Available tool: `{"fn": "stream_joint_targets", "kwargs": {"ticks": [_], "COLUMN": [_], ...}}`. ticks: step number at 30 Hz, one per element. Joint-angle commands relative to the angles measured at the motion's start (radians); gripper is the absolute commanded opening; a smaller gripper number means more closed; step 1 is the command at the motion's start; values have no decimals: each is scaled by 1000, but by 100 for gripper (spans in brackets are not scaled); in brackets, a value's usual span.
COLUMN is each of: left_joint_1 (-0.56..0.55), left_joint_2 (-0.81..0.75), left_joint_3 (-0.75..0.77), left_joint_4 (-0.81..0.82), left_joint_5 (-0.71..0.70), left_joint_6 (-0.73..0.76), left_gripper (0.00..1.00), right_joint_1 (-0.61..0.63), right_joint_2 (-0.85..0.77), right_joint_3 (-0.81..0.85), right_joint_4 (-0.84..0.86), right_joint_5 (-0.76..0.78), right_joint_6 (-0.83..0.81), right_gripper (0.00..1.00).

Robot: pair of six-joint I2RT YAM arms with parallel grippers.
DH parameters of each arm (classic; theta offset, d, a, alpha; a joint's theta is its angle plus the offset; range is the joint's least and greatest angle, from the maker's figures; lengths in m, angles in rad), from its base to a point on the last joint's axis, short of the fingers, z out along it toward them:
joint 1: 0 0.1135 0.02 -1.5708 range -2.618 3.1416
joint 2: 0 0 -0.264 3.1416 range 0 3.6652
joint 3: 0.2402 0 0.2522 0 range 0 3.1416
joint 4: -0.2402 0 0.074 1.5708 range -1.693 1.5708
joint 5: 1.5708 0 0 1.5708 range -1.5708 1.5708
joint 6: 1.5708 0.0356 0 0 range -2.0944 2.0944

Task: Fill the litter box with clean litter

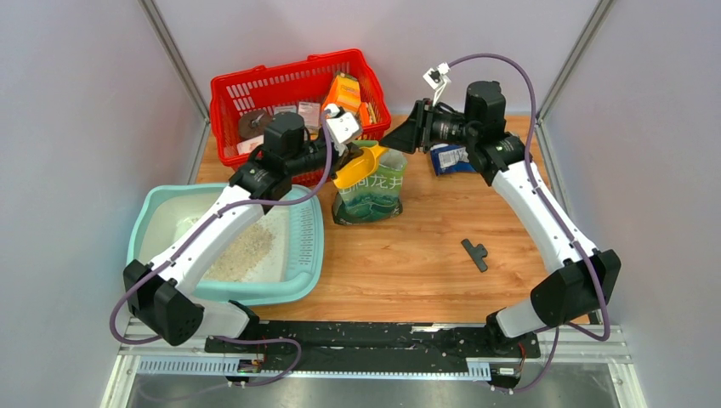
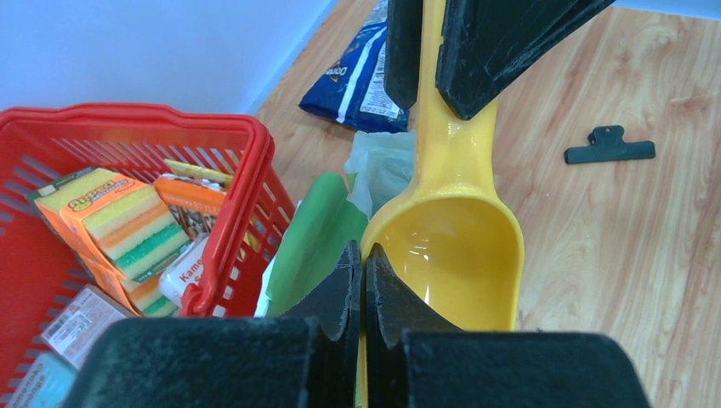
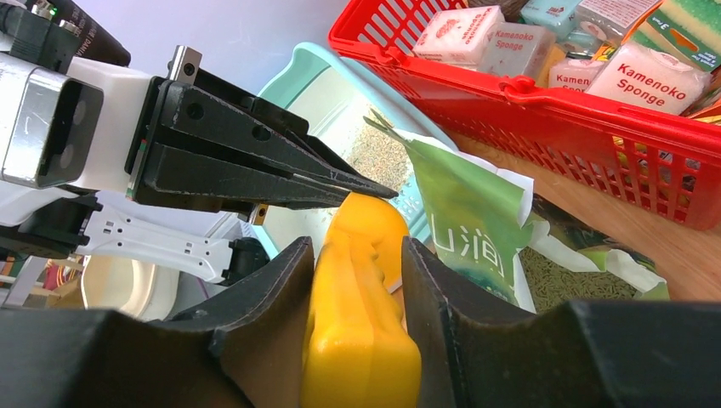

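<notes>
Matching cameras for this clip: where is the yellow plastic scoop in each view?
Top external: yellow plastic scoop centre, at the green printed bag's top.
Left wrist: scoop centre, bowl nearest, handle running up.
Right wrist: scoop bottom centre, handle nearest.
Shared landmark: red mesh basket.

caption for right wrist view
The right gripper is closing around the yellow scoop's handle while the left gripper pinches its rim beside the green bag.

Yellow scoop (image 2: 451,246) between left claw (image 2: 363,255) and right claw (image 3: 357,255), green bag (image 1: 374,200) beneath, red basket (image 1: 281,85) beyond, blue packet (image 1: 449,158), perhaps snacks, rightward.
</notes>
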Motion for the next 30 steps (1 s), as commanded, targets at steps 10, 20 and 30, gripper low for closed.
{"fn": "stream_joint_targets", "kwargs": {"ticks": [10, 20, 30], "left_joint_1": [-15, -15, 67], "left_joint_2": [11, 15, -40], "left_joint_3": [56, 53, 150], "left_joint_4": [30, 41, -172], "left_joint_5": [-32, -57, 14], "left_joint_6": [69, 98, 78], "left_gripper": [0, 0, 73], "right_joint_1": [5, 2, -176], "right_joint_2": [14, 18, 40], "right_joint_3": [41, 42, 252], "right_joint_4": [0, 17, -84], "right_joint_5": [10, -47, -27], "right_joint_6": [-25, -40, -127], "right_gripper": [34, 0, 0]}}
